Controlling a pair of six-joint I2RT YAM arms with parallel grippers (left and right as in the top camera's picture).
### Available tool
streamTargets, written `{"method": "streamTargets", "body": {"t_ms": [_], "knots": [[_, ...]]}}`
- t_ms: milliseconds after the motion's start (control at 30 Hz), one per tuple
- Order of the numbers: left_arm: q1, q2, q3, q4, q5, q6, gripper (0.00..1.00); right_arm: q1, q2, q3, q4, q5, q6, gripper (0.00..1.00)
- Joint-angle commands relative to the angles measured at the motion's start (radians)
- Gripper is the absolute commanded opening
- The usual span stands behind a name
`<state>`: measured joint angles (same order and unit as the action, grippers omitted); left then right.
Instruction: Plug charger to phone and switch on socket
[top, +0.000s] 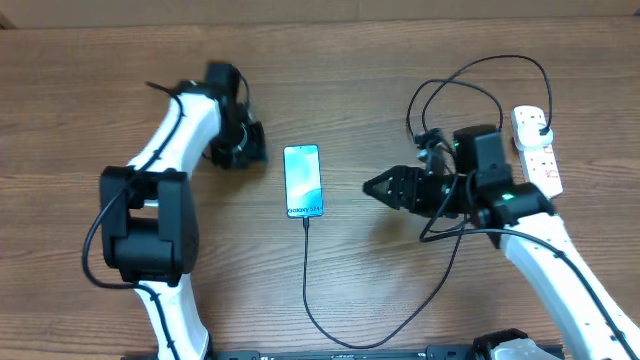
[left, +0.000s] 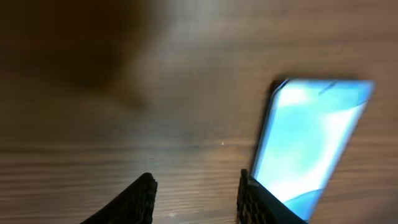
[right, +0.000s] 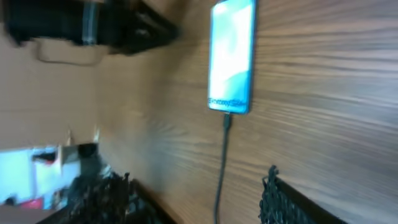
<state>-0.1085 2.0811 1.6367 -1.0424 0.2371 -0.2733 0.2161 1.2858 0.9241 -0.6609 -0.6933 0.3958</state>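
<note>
Charger (top: 305, 290) plugged into the phone (top: 303, 181), you held left gripper (left: 196, 183) and right gripper (top: 375, 187) released, empty, either side of it, the socket (top: 537, 150) farther right apparently awaiting its switch.

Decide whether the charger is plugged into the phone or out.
Plugged in: the charger has its connector tip seated in the phone at the short edge by the screen text.

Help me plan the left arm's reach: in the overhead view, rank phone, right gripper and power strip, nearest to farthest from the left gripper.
From the left gripper:
1. phone, right beside it, mid-table.
2. right gripper, beyond the phone.
3. power strip, far side, by the right arm.
</note>
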Motion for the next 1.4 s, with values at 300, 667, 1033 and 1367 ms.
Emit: {"method": "streamTargets", "body": {"t_ms": [300,667,1033,1367], "knots": [[-0.005,-0.225,0.428,-0.243,-0.008,0.026,0.57,-0.268,-0.067,0.388,-0.412,0.255,-0.091,0.04],[-0.005,-0.254,0.427,-0.243,-0.012,0.026,1.0,-0.823,-0.046,0.412,-0.426,-0.121,-0.175,0.04],[-0.005,-0.254,0.427,-0.243,-0.012,0.026,1.0,-1.148,0.227,0.365,-0.322,-0.335,-0.222,0.04],[-0.005,-0.254,0.427,-0.243,-0.012,0.026,1.0,-1.154,0.464,0.353,-0.108,-0.285,-0.084,0.04]]}}
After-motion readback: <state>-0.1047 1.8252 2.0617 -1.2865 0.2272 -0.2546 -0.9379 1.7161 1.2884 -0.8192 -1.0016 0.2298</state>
